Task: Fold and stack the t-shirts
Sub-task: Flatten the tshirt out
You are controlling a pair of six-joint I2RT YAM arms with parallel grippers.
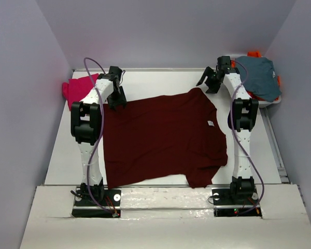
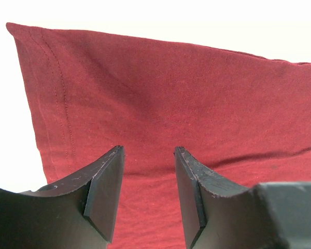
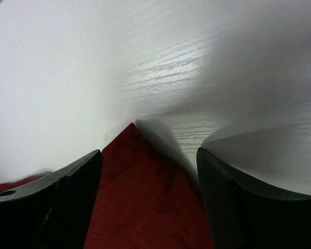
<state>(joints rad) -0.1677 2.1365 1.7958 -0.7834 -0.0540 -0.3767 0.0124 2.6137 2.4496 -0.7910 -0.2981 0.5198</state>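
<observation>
Both jaws are standing apart, nothing clamped: left gripper (image 1: 116, 97) & right gripper (image 1: 209, 81) are hovering at maroon t-shirt (image 1: 160, 137) far corners; first fold prob. starting, next calling for pinching both corners.

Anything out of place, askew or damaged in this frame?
Nothing looks damaged. The maroon shirt lies flat but skewed to the table edges, its near sleeve reaching the front edge. The grey shirt sits crumpled at the far right corner, over orange cloth.

I see bright, even overhead light; tabletop (image 3: 160, 72) shows glare streak and soft shadow in right wrist view, blown white in left wrist view
</observation>
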